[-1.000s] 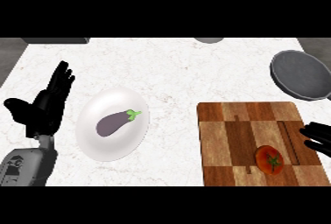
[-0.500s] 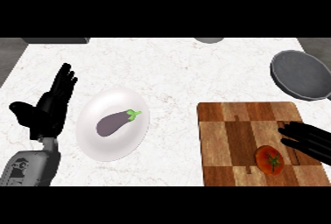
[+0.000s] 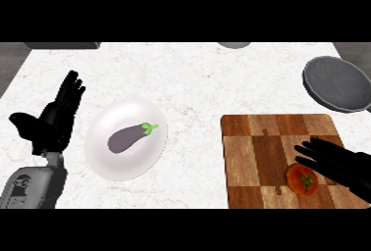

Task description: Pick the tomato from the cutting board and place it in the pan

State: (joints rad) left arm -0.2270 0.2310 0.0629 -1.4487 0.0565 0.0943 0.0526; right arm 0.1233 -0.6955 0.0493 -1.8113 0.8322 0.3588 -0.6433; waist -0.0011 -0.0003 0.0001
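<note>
Resting on the cutting board (image 3: 268,147), near its lower right corner, tomato (image 3: 302,180) sits just beside the right hand (image 3: 339,164); fingers spread, hovering over it, not curled round it. Pan (image 3: 339,83) lies on the table (image 3: 196,78) beyond the board. Left hand (image 3: 54,120) rests open, fingers up, beside the white plate (image 3: 109,157) carrying an eggplant (image 3: 129,138).

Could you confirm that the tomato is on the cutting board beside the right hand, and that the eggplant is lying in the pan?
Not quite: the head view shows the eggplant lying on the white plate, not in the pan. The tomato is on the cutting board beside the right hand.
</note>
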